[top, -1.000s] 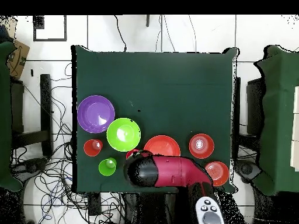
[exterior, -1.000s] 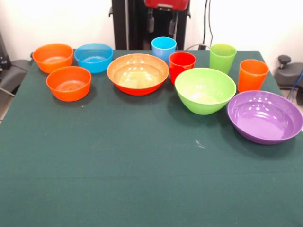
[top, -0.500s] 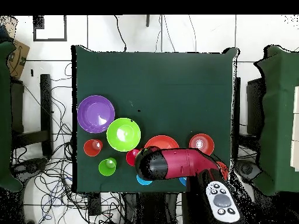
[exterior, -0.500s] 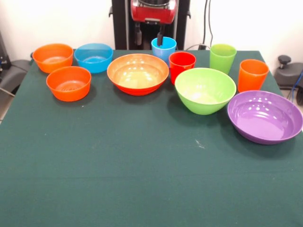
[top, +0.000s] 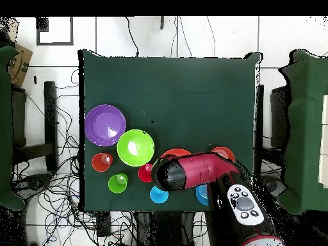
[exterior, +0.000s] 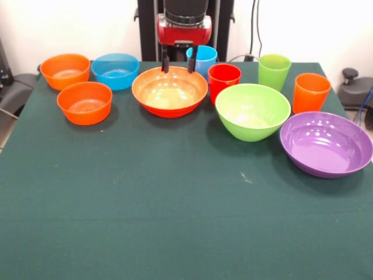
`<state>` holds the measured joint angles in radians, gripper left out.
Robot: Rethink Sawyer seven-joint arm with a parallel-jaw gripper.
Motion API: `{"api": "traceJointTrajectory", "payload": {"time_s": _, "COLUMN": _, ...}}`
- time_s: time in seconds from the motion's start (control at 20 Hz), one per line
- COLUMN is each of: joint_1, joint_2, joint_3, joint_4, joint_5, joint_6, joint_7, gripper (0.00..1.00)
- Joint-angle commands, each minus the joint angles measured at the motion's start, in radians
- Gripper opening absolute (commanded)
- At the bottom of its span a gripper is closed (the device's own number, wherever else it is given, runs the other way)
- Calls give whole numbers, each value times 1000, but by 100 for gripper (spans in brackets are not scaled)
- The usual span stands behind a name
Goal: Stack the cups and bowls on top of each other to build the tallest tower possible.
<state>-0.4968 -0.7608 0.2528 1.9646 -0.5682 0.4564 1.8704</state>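
My gripper [exterior: 178,60] hangs open over the far rim of the large orange-red bowl [exterior: 169,90], with nothing between its black fingers [exterior: 165,60]. The light blue cup [exterior: 204,57] stands just behind its right finger. To the right are the red cup [exterior: 224,80], lime green cup [exterior: 274,71], orange cup [exterior: 310,92], large lime green bowl [exterior: 252,111] and purple bowl [exterior: 326,143]. At the left are two small orange bowls [exterior: 65,70] [exterior: 85,102] and a blue bowl [exterior: 115,70]. Every piece stands singly; no tower shows. In the overhead view the arm [top: 192,174] hides the gripper.
The green table [exterior: 175,221] carries all the pieces along its far side. In the overhead view a second green table [top: 307,128] stands to the right, and cables [top: 57,192] lie on the floor to the left.
The gripper has come down into the front view and moved left, from above the light blue cup to the orange-red bowl's far rim. The cups and bowls have not moved.
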Motion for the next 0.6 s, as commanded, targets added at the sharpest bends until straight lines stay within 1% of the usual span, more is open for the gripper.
{"api": "traceJointTrajectory", "payload": {"time_s": 0.05, "joint_1": -35, "joint_2": 123, "joint_3": 139, "joint_4": -130, "joint_5": -133, "joint_6": 87, "joint_7": -263, "gripper": 100}}
{"api": "traceJointTrajectory", "payload": {"time_s": 0.35, "joint_1": -48, "joint_2": 171, "joint_3": 165, "joint_4": -173, "joint_5": -185, "joint_6": 92, "joint_7": -270, "gripper": 100}}
{"api": "traceJointTrajectory", "payload": {"time_s": 0.4, "joint_1": -42, "joint_2": 175, "joint_3": 163, "joint_4": -179, "joint_5": -199, "joint_6": 93, "joint_7": -271, "gripper": 100}}
{"api": "traceJointTrajectory", "payload": {"time_s": 0.55, "joint_1": -50, "joint_2": 173, "joint_3": 181, "joint_4": -181, "joint_5": -219, "joint_6": 102, "joint_7": -286, "gripper": 100}}
{"api": "traceJointTrajectory", "payload": {"time_s": 0.6, "joint_1": -63, "joint_2": 166, "joint_3": 192, "joint_4": -177, "joint_5": -221, "joint_6": 109, "joint_7": -295, "gripper": 100}}
